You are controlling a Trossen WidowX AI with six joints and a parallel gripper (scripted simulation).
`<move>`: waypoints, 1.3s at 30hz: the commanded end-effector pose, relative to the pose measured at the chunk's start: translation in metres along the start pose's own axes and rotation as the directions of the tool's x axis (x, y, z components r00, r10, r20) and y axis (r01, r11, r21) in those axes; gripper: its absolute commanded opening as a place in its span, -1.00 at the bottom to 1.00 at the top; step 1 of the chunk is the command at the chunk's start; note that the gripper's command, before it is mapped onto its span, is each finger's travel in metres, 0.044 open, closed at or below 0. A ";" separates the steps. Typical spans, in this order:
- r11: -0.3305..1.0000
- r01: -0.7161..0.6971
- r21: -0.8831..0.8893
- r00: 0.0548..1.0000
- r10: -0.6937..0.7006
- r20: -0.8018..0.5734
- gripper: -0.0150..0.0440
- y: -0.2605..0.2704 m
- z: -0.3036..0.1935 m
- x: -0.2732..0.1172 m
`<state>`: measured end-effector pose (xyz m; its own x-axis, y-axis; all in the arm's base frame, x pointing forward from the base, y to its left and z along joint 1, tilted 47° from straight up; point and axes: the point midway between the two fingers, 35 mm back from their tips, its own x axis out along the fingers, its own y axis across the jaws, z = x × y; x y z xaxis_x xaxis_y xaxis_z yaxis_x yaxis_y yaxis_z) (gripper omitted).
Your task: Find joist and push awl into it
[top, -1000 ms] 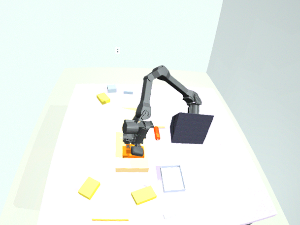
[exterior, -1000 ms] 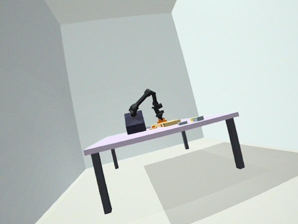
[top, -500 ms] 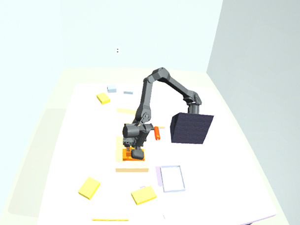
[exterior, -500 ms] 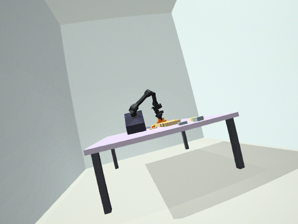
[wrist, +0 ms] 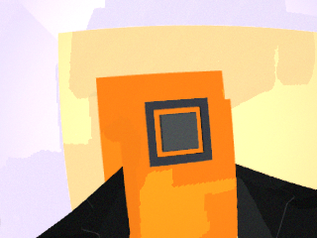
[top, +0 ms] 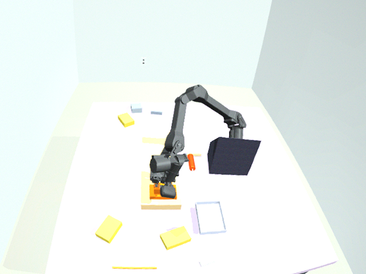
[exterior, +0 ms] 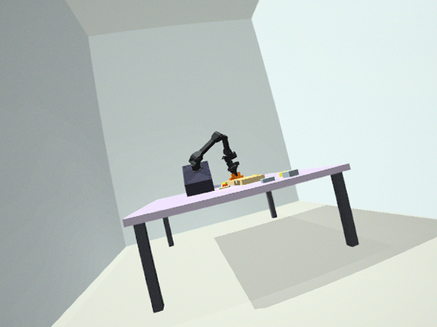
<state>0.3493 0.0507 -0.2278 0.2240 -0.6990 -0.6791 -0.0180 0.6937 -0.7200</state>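
Orange stud finder [top: 153,192] [exterior: 236,176] [wrist: 114,109] — dark square outline — black fingers.

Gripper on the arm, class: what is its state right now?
Gripper: closed on the orange stud finder, over the wooden panel.

Bright, glaring light washes out the tabletop [top: 257,214] [exterior: 168,206], while a broad shadow darkens the floor [top: 27,212] [exterior: 187,284] beneath.

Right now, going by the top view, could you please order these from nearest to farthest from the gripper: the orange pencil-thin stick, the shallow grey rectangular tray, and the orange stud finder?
1. Orange stud finder, clamped in the gripper.
2. Shallow grey tray, right of the panel in the picture.
3. Orange pencil-thin stick, near the bottom edge.
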 end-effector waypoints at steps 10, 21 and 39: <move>1.000 -0.003 0.003 1.000 0.003 -0.001 -0.49 0.003 0.000 0.000; 1.000 -0.003 0.003 1.000 0.003 -0.001 -0.49 -0.011 0.000 0.000; 1.000 -0.002 0.002 1.000 0.002 -0.002 -0.49 -0.035 0.000 0.001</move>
<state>0.3515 0.0302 -0.2070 0.2235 -0.6945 -0.6839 -0.0132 0.6995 -0.7146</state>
